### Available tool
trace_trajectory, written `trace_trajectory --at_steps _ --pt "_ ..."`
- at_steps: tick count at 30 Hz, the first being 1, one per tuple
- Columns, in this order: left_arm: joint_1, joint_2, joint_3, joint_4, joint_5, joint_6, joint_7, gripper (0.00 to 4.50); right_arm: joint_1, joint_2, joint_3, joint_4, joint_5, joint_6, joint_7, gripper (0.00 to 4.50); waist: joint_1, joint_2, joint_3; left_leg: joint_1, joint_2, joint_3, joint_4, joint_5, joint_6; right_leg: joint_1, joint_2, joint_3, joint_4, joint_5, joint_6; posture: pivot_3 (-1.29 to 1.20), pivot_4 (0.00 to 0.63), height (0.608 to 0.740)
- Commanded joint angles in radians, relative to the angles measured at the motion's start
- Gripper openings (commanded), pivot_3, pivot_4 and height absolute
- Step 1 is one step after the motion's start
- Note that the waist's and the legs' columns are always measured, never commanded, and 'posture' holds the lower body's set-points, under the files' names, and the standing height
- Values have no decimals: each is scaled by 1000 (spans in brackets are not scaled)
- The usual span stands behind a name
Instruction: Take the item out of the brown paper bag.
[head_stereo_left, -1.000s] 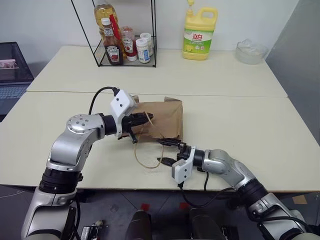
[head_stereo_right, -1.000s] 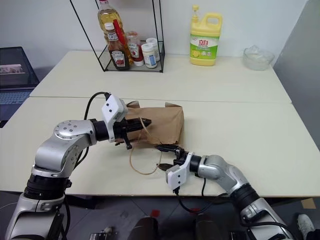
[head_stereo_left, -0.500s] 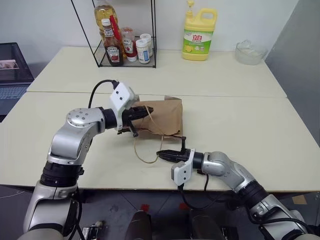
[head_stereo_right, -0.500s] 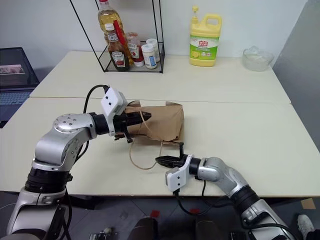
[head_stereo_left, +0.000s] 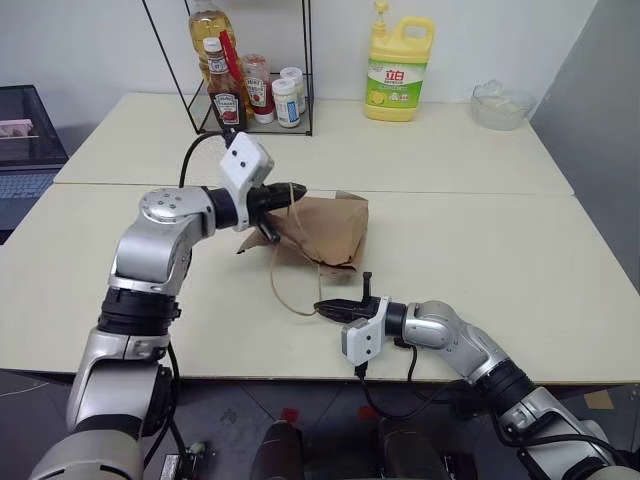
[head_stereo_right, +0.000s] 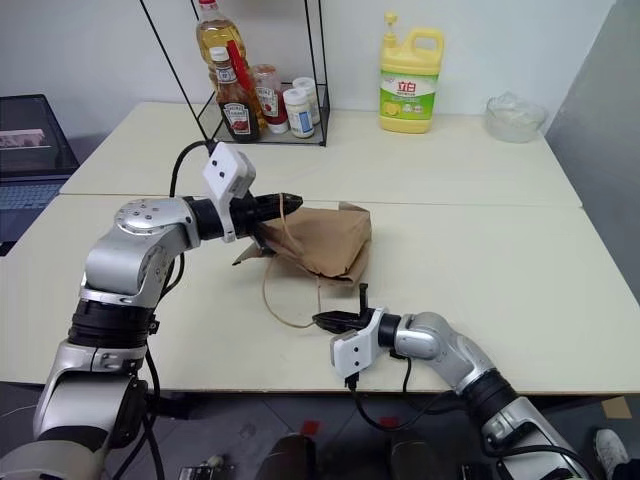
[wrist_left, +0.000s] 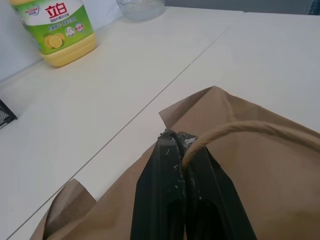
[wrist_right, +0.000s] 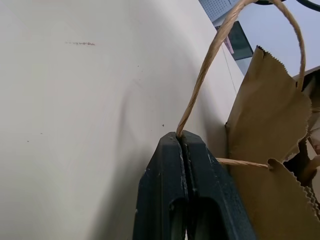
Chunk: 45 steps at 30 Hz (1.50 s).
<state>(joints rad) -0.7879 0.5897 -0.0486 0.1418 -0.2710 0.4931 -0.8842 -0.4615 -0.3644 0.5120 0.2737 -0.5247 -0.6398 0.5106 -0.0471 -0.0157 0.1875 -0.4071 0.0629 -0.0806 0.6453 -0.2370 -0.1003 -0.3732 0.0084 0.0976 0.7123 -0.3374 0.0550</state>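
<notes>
Brown paper bag (head_stereo_left: 325, 228): kraft paper, lying crumpled near the middle of the pale bench (head_stereo_left: 500, 260), its upper edge lifted and tilted.

Cord handles: two tan loops. One handle (wrist_left: 240, 129) is pinched between the shut fingers of the left hand (head_stereo_left: 292, 196) at the bag's upper edge. The other handle (head_stereo_left: 285, 285) hangs in a loose loop down to the bench and is clamped between the shut fingers of the right hand (head_stereo_left: 328, 306), held low just in front of the bag.

Item: not discernible; the bag's inside cannot be made out.

Wire rack (head_stereo_left: 250, 100): at the back of the bench, stocked with sauce bottles (head_stereo_left: 225, 95) and small jars (head_stereo_left: 287, 98).

Yellow detergent jug (head_stereo_left: 399, 70): upright at the back, well apart from the bag.

Clear bowl (head_stereo_left: 497, 103): set at the far right corner.
</notes>
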Motion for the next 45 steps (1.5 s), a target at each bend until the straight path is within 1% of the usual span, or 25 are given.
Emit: trace_trajectory --at_steps 1,10,18,22,30,35,45 --pt "-64 -9 23 -9 3 -36 18 0 13 -19 28 2 -10 14 36 21 0 0 0 0 0 0 0 0 0 0 0 0 0 0 0 0 150 740" --pt "-140 -47 27 58 23 -36 44 0 18 -54 41 8 -24 44 62 21 3 0 0 0 0 0 0 0 0 0 0 0 0 0 0 0 150 740" --pt "-179 -45 25 117 59 -56 64 0 53 -123 49 -31 -5 45 106 21 9 0 0 0 -1 0 0 0 0 1 0 0 -1 0 0 0 150 740" --pt "-201 -50 30 152 70 -57 83 0 64 -139 54 -42 0 48 117 21 13 0 0 0 -1 0 0 0 0 1 -1 0 -1 0 0 0 150 740" --pt "-238 -51 43 187 77 -47 109 0 69 -182 63 -30 -2 42 139 21 15 0 0 0 -1 0 0 0 0 1 -1 0 -1 0 0 0 150 740" --pt "-264 -50 54 208 78 -44 126 0 77 -227 68 -16 -5 27 151 21 16 -1 0 0 -1 0 0 0 -1 1 -1 0 -2 0 0 0 150 740" --pt "-288 -55 53 235 79 -45 149 0 79 -252 78 -10 -22 8 143 21 16 -1 -1 1 -1 0 0 0 -1 2 -1 0 -2 0 0 0 150 740"
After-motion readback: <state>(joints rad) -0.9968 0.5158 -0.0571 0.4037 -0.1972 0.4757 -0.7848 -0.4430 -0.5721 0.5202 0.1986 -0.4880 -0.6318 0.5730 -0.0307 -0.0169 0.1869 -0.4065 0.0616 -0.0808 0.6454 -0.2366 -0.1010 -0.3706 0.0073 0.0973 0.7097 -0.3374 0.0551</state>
